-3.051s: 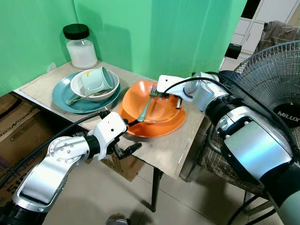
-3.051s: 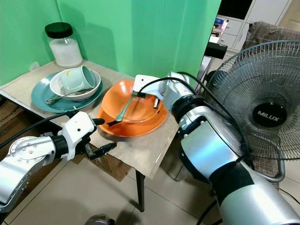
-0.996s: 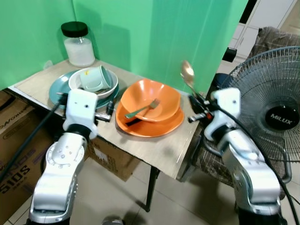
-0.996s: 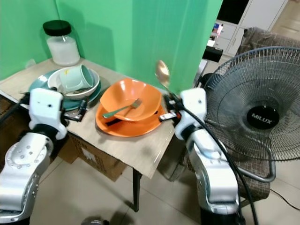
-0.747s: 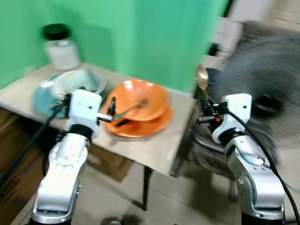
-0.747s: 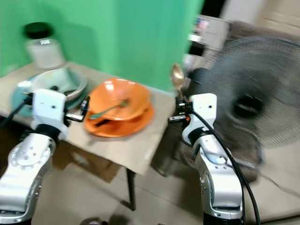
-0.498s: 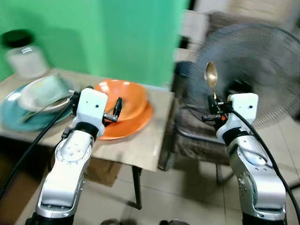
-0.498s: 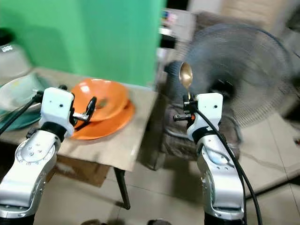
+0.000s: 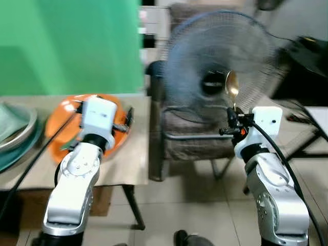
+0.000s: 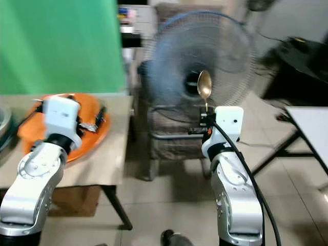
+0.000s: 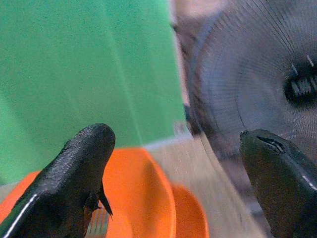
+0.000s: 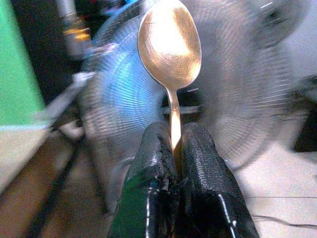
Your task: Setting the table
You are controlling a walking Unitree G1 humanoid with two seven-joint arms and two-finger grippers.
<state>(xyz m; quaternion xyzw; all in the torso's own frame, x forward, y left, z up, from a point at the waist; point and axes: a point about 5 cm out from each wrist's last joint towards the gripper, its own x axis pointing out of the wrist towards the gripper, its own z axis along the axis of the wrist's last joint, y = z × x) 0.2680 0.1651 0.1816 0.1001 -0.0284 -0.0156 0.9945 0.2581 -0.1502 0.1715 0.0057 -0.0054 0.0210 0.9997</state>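
My right gripper (image 9: 231,117) is shut on the handle of a gold spoon (image 9: 231,83), held upright in front of my chest with its bowl up; the spoon (image 12: 169,43) stands out of the closed fingers (image 12: 153,148). My left gripper (image 9: 126,119) is open with nothing in it, raised over the right part of the wooden table (image 9: 125,164). Just beyond it sits an orange bowl (image 11: 133,198) on an orange plate (image 9: 57,123), with a fork (image 11: 97,226) lying in the bowl. The views are blurred.
A large standing fan (image 9: 215,61) fills the middle, with a padded chair (image 9: 189,141) behind it and right of the table. A teal plate with a white bowl (image 9: 13,130) lies at the far left. The corner of a white table (image 10: 313,123) is at the right. Tiled floor lies below.
The whole view has swung right: the table and dishes slid to the left, the fan moved to the centre. Both arms have moved, spoon still upright.
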